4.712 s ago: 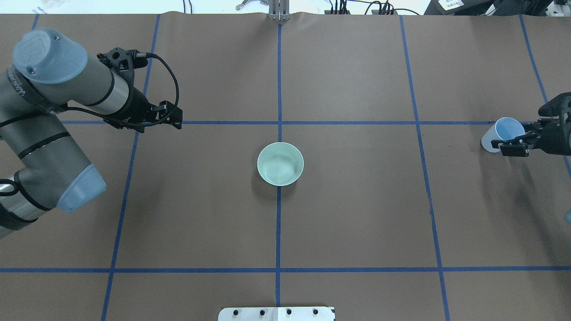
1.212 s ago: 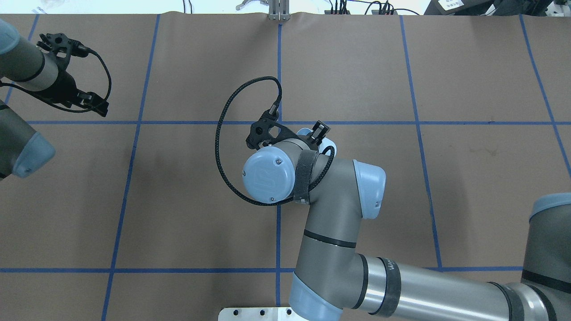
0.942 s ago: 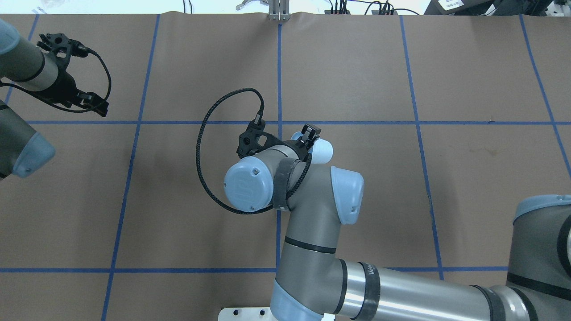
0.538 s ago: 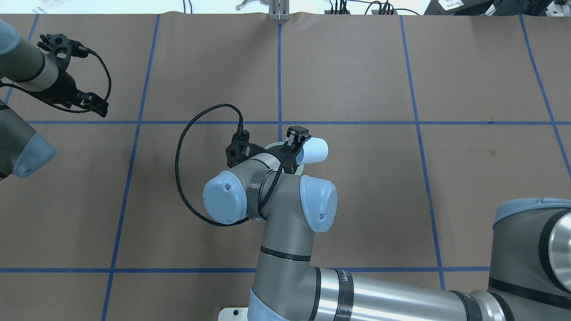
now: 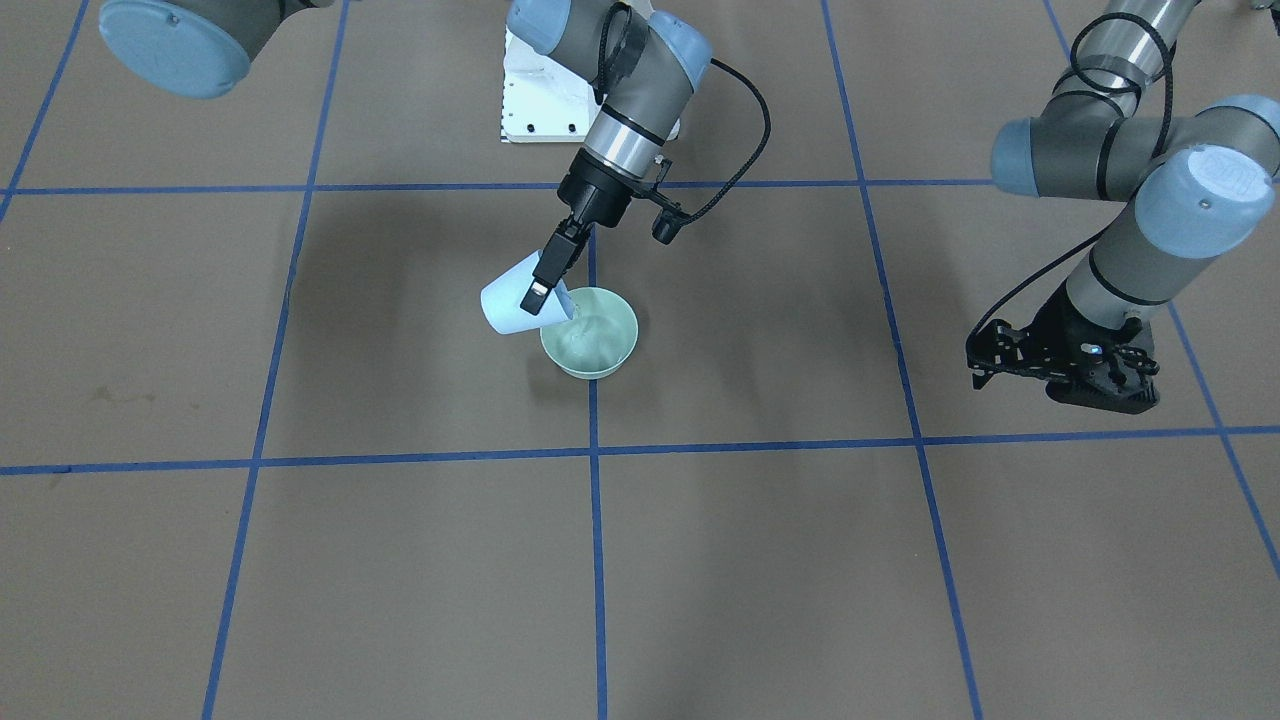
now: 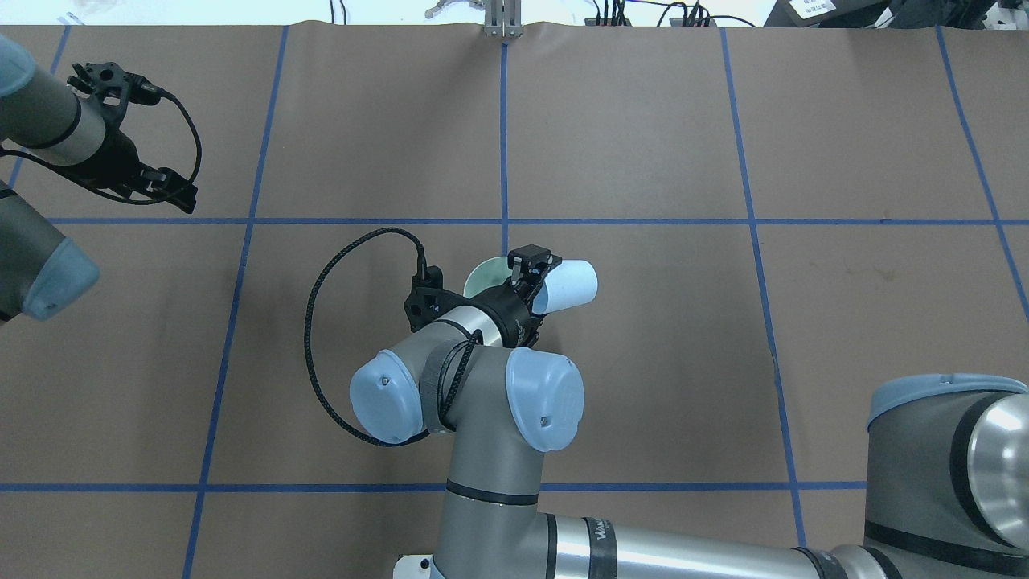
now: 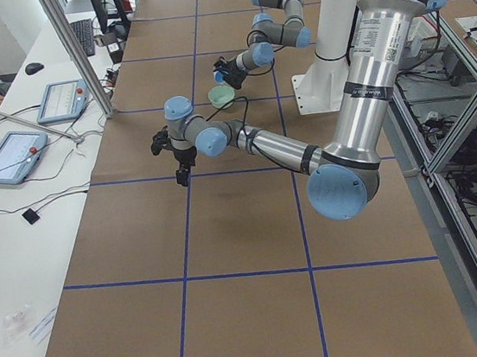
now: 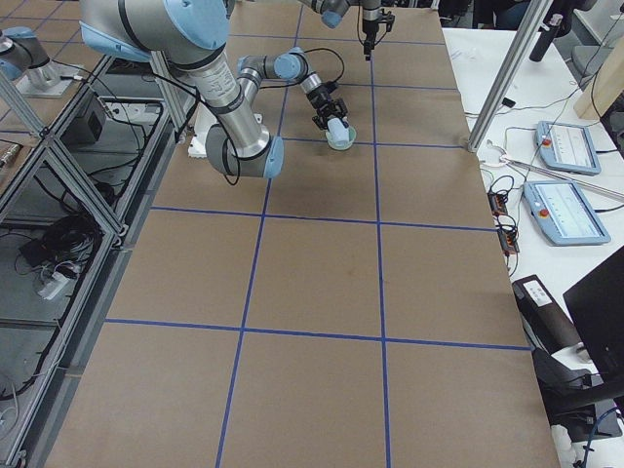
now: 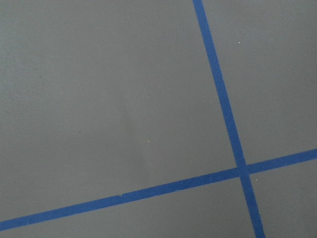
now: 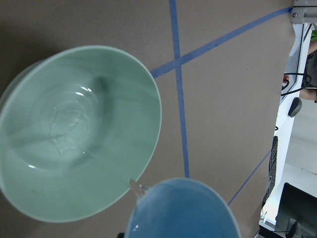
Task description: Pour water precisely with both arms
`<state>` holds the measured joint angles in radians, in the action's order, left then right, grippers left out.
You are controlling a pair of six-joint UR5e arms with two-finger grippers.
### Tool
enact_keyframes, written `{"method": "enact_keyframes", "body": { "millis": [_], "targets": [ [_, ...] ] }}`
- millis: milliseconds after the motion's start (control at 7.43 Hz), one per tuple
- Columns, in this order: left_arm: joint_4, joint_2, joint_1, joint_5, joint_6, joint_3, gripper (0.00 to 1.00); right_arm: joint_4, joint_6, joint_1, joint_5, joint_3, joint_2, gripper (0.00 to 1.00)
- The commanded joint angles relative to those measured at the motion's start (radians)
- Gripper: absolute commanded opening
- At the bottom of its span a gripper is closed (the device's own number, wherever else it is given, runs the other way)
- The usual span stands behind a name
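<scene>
Pale blue cup (image 5: pixel 505 305) sits clamped and tipped in the right claw (image 5: pixel 540 292), its lip over the green bowl (image 5: pixel 590 340) just below, which holds water (image 10: pixel 64 131). More of the bowl shows than half a second ago. Left claw (image 5: pixel 1060 372): cannot tell how far open.

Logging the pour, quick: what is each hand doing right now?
Left hand: holding nothing.
Right hand: closed on the light blue cup, tilted over the green bowl.

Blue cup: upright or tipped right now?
Tipped. The blue cup leans far over, mouth above the green bowl, a thin stream running in.
</scene>
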<state>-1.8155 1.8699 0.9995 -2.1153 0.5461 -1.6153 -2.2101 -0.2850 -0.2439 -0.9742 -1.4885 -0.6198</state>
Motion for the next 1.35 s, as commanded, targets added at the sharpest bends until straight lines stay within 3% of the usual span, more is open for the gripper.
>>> {"method": "enact_keyframes", "body": {
  "millis": [0,808,1212],
  "targets": [
    [0.001,0.0,0.001,-0.006,0.0,0.0,1.0,-0.051,-0.008,0.014,0.015,0.004,0.002,0.12],
    [-0.001,0.0,0.001,-0.008,0.0,0.0,1.0,-0.057,-0.013,0.014,0.026,0.101,0.06,0.11],
    [-0.001,0.0,-0.001,-0.008,0.0,0.002,1.0,-0.045,-0.115,0.009,0.032,0.051,0.057,0.12]
  ]
}}
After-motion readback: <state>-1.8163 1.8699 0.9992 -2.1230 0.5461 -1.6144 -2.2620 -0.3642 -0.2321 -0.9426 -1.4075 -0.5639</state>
